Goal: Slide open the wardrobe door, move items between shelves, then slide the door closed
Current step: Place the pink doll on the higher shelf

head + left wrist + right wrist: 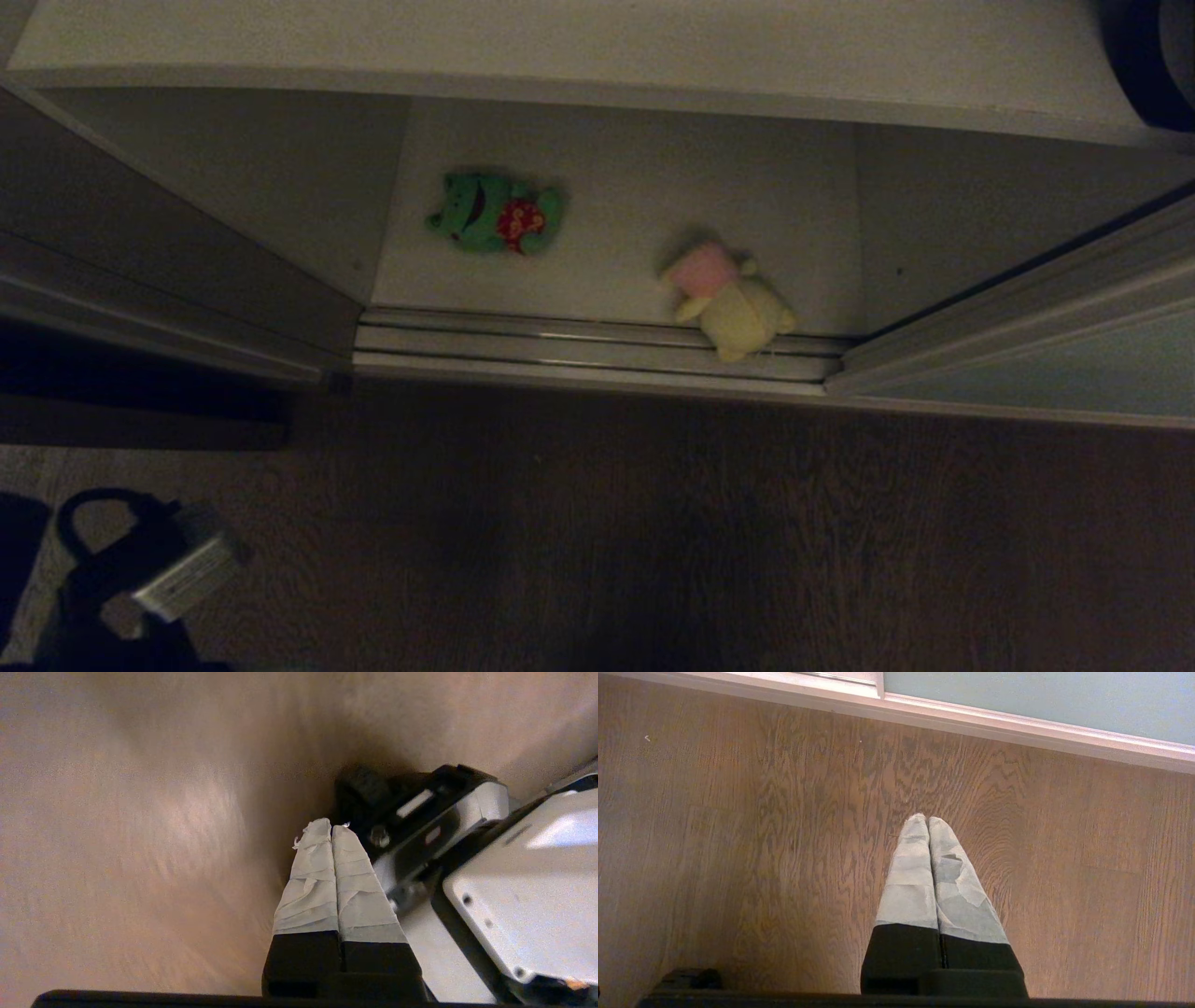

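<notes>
While dimly lit, green toy [493, 213], seemingly frog-like, red-patched.

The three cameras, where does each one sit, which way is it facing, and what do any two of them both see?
Head view: on the head, facing down into the open wardrobe at a green toy and a yellow toy on the bottom shelf; part of the left arm is visible at the lower left.
Left wrist view: behind the shut left end effector, facing the floor and robot base.
Right wrist view: behind the shut right end effector, facing the floor.
Shared: head and right wrist show the sliding door.
</notes>
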